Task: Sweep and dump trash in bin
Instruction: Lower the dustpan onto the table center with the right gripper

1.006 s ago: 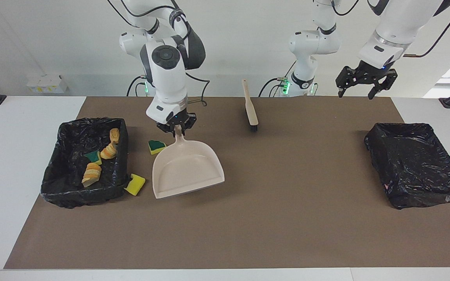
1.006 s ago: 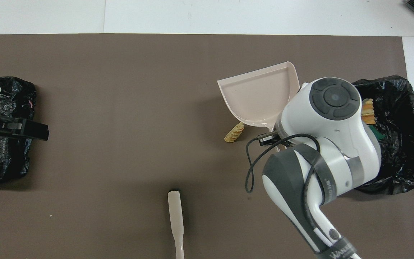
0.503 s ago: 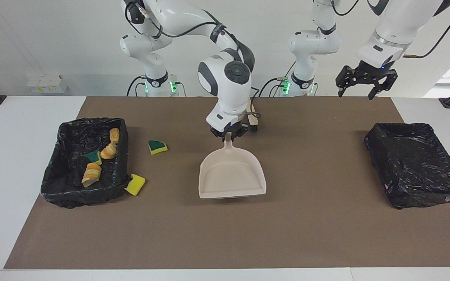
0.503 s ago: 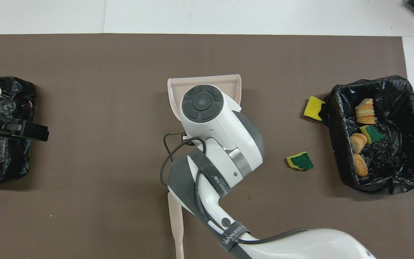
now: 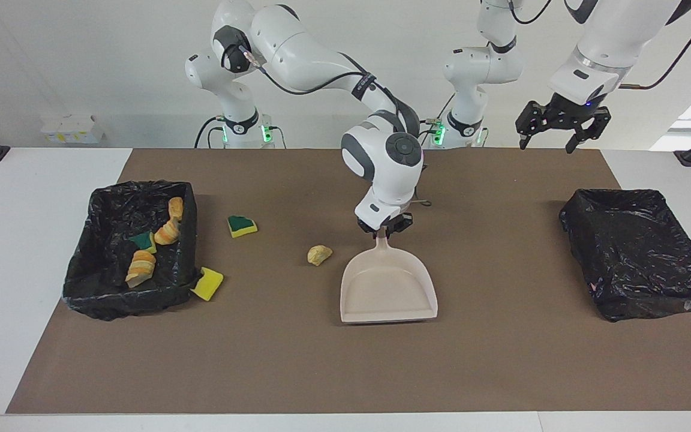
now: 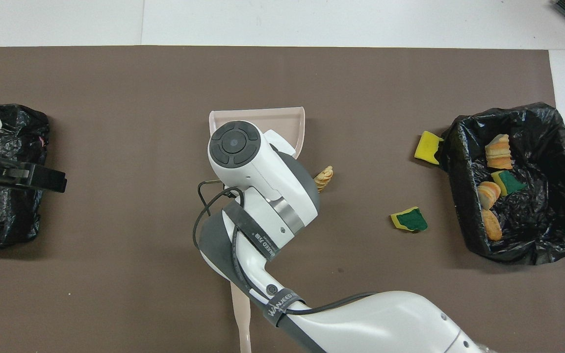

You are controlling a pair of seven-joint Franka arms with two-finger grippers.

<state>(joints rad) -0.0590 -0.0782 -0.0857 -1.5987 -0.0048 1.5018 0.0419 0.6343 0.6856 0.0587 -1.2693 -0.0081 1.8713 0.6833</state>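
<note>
My right gripper (image 5: 385, 231) is shut on the handle of the beige dustpan (image 5: 387, 288), which sits low at the middle of the mat with its mouth pointing away from the robots. In the overhead view the wrist hides most of the dustpan (image 6: 258, 117). A pale beige chunk of trash (image 5: 319, 255) (image 6: 323, 177) lies beside the pan, toward the right arm's end. A green-backed sponge (image 5: 242, 225) and a yellow sponge (image 5: 207, 283) lie outside the black-lined bin (image 5: 81, 264), which holds several scraps (image 5: 141, 267). My left gripper (image 5: 546, 146) waits open, raised over the left arm's end.
A second black-lined bin (image 5: 639, 252) stands at the left arm's end of the table. The beige brush (image 6: 241, 314) lies on the mat close to the robots, partly under my right arm. The brown mat (image 5: 345, 372) covers most of the table.
My right arm has carried the dustpan from beside the bin to the middle of the mat. The beige chunk now shows beside it. The left arm has not moved.
</note>
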